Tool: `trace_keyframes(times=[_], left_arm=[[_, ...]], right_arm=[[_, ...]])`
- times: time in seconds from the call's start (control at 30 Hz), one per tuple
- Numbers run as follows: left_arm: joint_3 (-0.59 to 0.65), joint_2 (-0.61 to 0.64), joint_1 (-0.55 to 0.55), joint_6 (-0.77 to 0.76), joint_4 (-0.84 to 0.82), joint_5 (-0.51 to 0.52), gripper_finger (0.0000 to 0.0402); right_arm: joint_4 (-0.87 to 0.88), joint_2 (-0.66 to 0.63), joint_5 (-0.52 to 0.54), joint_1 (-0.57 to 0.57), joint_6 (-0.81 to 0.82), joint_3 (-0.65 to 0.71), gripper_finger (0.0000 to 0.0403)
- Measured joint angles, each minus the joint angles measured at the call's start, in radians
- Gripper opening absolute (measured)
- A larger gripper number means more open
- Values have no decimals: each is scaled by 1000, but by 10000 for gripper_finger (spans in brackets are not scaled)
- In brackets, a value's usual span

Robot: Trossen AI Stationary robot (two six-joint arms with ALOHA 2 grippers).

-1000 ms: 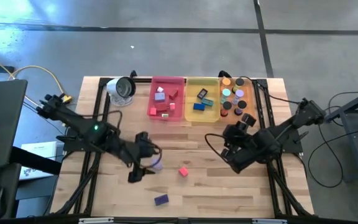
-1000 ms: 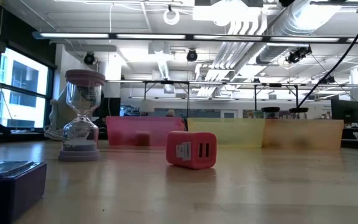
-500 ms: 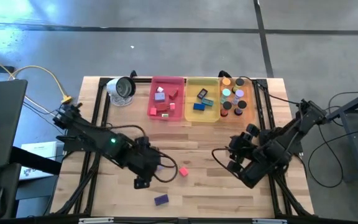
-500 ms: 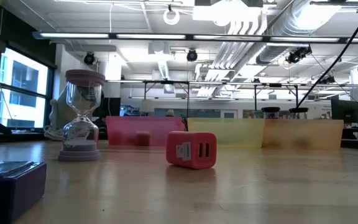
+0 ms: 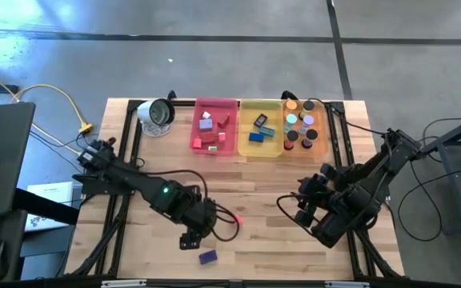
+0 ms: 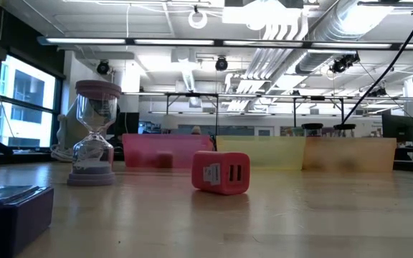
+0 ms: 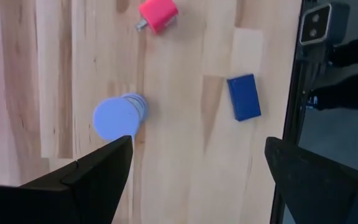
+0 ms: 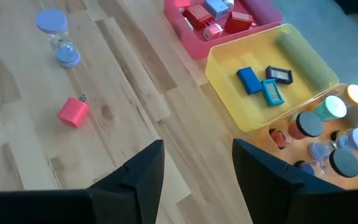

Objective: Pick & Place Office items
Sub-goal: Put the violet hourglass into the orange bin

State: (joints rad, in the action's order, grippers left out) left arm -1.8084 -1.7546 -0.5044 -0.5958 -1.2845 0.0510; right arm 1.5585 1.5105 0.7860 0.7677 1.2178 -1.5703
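Near table's front edge: left gripper (image 5: 192, 238) spread wide above lavender hourglass (image 7: 118, 116), red block (image 7: 158, 15) and blue block (image 7: 243, 97) beside. Risk: descending finger topples upright hourglass. Right gripper (image 8: 194, 163) half-open, empty.

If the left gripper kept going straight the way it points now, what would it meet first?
Probably the lavender hourglass, standing just ahead of one finger of the open left gripper. Dead centre, the way looks free down to the bare table; depth is unclear.
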Motion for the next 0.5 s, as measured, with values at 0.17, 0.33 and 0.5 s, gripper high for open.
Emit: trace_keyframes(times=[0.17, 0.33, 0.5], left_arm=[[0, 0, 18, -10, 13, -1, 357], [0, 0, 19, -2, 10, -1, 357], [0, 0, 27, 39, -89, 6, 357]], right_arm=[[-3, 0, 25, -2, 50, 0, 178], [-3, 0, 100, -9, 130, 0, 178], [-17, 0, 80, -22, 173, 0, 178]])
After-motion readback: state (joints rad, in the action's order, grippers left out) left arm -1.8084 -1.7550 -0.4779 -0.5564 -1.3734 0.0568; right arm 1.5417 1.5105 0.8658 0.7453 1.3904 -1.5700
